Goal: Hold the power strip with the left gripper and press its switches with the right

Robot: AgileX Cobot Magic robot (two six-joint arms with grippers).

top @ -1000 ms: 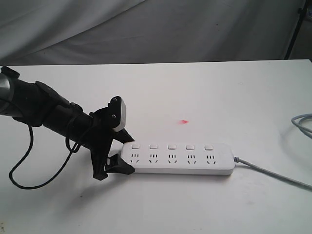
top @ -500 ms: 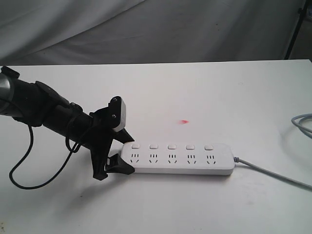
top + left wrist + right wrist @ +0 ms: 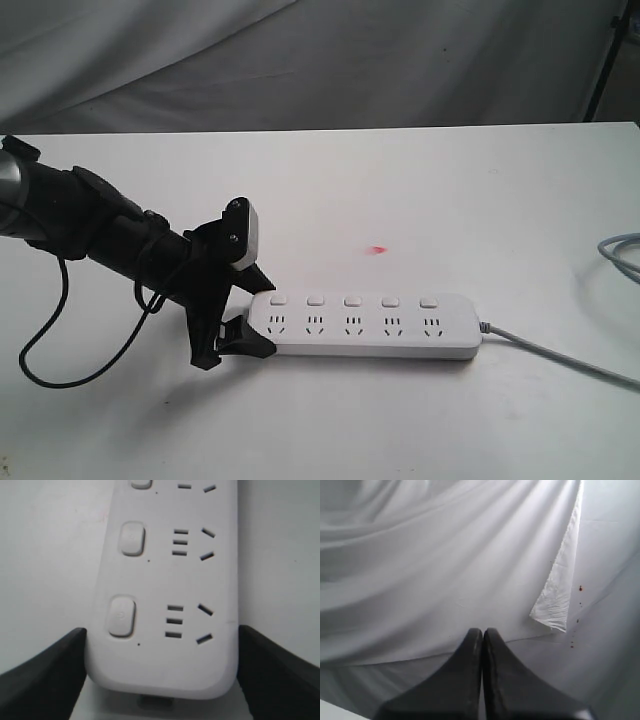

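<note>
The first half looks done. The left tool (image 3: 260,316) straddles the rounded end of the strip (image 3: 365,325), its black fingers (image 3: 45,675) set against both long sides, so it is holding the strip, as far as the wrist view shows. The pressing has not begun. The right tool (image 3: 482,635) is nowhere over the counter (image 3: 450,200). Its two tapered fingers are pinched together with nothing between them, and they point at draped grey cloth (image 3: 420,555). It must come down over the switches (image 3: 352,300).

The strip lies flat, parallel to the counter's near edge and nearer that edge than the far one, about midway between the left and right edges. It is a smooth, glossy white plastic bar with rounded corners. The five switches are small rounded squares, slightly raised, one beside each socket set. Whether any is pressed in I cannot tell. A grey cord (image 3: 560,355) runs from the free end towards the right edge. The counter is matte white.
</note>
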